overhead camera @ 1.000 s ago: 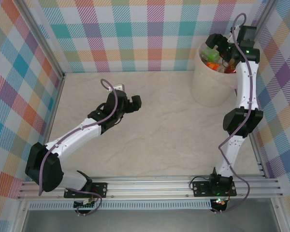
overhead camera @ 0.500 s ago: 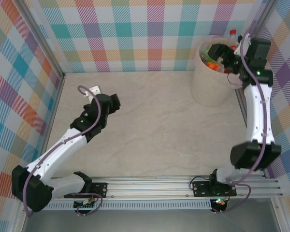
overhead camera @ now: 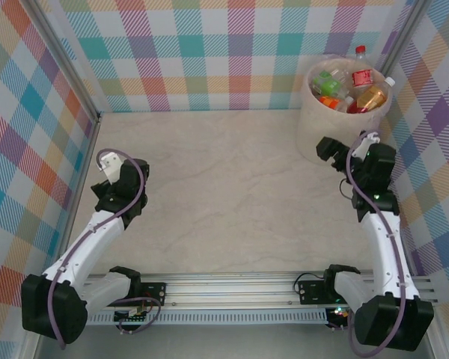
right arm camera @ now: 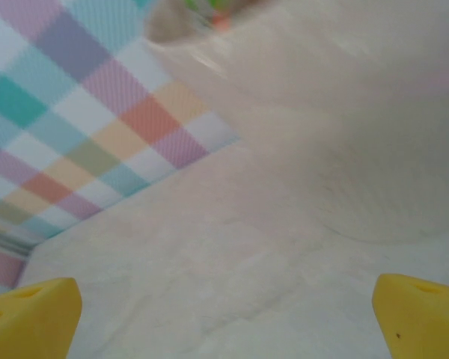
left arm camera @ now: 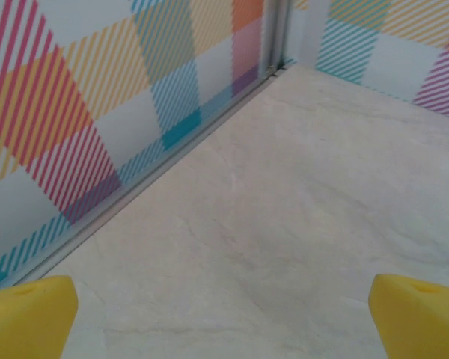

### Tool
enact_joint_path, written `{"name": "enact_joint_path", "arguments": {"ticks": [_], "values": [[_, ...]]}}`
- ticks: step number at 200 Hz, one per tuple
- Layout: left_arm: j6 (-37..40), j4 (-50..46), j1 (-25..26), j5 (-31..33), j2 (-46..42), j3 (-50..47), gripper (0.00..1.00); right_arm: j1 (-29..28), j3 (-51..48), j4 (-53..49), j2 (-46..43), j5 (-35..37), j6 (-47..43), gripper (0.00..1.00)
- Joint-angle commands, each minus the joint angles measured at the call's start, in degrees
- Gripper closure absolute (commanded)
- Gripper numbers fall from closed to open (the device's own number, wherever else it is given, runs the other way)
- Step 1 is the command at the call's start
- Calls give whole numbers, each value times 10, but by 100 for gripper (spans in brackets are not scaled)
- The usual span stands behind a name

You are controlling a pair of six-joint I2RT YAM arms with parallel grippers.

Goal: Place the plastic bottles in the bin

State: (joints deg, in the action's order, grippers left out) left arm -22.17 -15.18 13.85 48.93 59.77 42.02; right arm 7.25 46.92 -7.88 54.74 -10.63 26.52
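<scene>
The pale, marble-patterned beige table (overhead camera: pixel 232 194) takes up most of the top view. It is enclosed on the left, far and right sides by plaid walls (overhead camera: pixel 209 52) in pink, teal, orange and purple checks. No bottle lies on the open tabletop.

The large round cream-pink bin (overhead camera: pixel 322 146) stands in the far right corner, close to both walls. A thin translucent liner is folded over its rim. In the right wrist view its pale side (right arm camera: pixel 359 149) rises just ahead, blurred.

The 2 white-and-black arms reach up from the near rail. The left arm (overhead camera: pixel 90 239) leans toward the left wall, well away from the bin. The right arm (overhead camera: pixel 382 232) runs up the right side, with its wrist just in front of the bin.

The right gripper (overhead camera: pixel 328 148) sits at the bin's near wall, below the rim. In its wrist view the 2 yellow fingertips (right arm camera: pixel 30 318) stand at opposite edges, so the jaws are spread wide with nothing between them. The left gripper (left arm camera: pixel 224 321) is spread just as wide and holds nothing. Its yellow fingertips (left arm camera: pixel 30 318) hang above bare table near the foot of the left wall.

The clear plastic bottles (overhead camera: pixel 352 90) are piled inside the bin. A red-capped bottle with a red label (overhead camera: pixel 361 73) stands tallest at the far rim. A green-labelled bottle (overhead camera: pixel 329 78) lies on the left. An amber-filled bottle with a white cap (overhead camera: pixel 372 97) lies on the right. Orange shows below them.
</scene>
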Motion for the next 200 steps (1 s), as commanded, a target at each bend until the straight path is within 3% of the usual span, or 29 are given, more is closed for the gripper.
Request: {"name": "enact_joint_path", "arguments": {"ticks": [1, 23, 54, 86, 141, 159, 169, 178, 190, 200], "values": [[67, 116, -20, -4, 13, -48, 0, -3, -62, 67, 1, 125, 6, 0], [116, 252, -39, -44, 30, -118, 0, -3, -116, 110, 39, 162, -36, 0], [135, 324, -74, -166, 84, -137, 0, -4, -153, 171, 127, 148, -94, 0], [175, 419, -77, -225, 162, -140, 0, -8, -188, 307, 212, 78, -139, 0], [217, 573, -83, -341, 275, -166, 0, -56, -221, 478, 266, 97, -234, 0], [224, 672, -83, -346, 306, -199, 0, -56, -242, 536, 291, 62, -250, 0], [221, 620, -83, -350, 294, -187, 0, -60, -254, 579, 313, 42, -261, 0], [222, 646, -83, -347, 303, -192, 0, -65, -258, 615, 337, 34, -270, 0], [222, 636, -83, -344, 300, -189, 0, -67, -227, 539, 329, 55, -266, 0], [214, 633, -82, -329, 297, -191, 0, -68, -228, 543, 332, 73, -259, 0]]}}
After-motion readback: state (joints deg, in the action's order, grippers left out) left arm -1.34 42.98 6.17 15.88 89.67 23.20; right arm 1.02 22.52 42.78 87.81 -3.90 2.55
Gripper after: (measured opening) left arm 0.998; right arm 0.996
